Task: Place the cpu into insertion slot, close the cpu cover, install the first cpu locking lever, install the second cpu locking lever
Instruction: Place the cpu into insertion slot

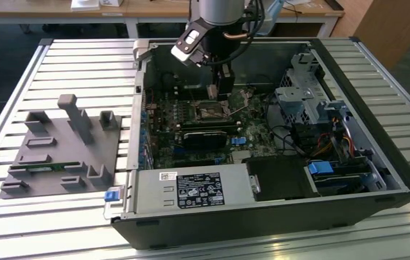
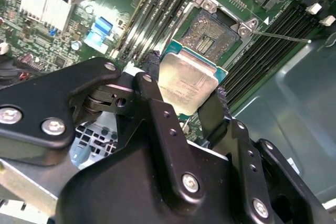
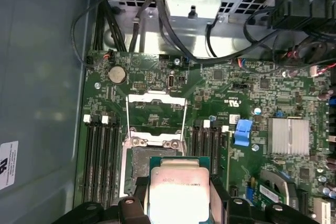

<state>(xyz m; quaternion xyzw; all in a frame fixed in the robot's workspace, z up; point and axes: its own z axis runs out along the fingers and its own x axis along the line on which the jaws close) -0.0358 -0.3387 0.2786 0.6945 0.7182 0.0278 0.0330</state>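
Inside an open black computer case point(image 1: 277, 216) on a slatted grey surface point(image 1: 82, 65), the tool point(image 1: 223, 89) hangs over the green motherboard point(image 3: 252, 103), pinching the small square grey-topped cpu point(image 2: 188, 80) near the dark socket point(image 2: 212, 32), thin silvery cpu cover point(image 3: 157, 96) raised. Placement is in hand; seating likely needs chip squared over socket.

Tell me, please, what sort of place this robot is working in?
Most likely a robotics lab or workshop: an open black desktop computer case lies on a silver slatted metal table, a grey moulded parts fixture sits beside it, and pale wooden desks stand behind.
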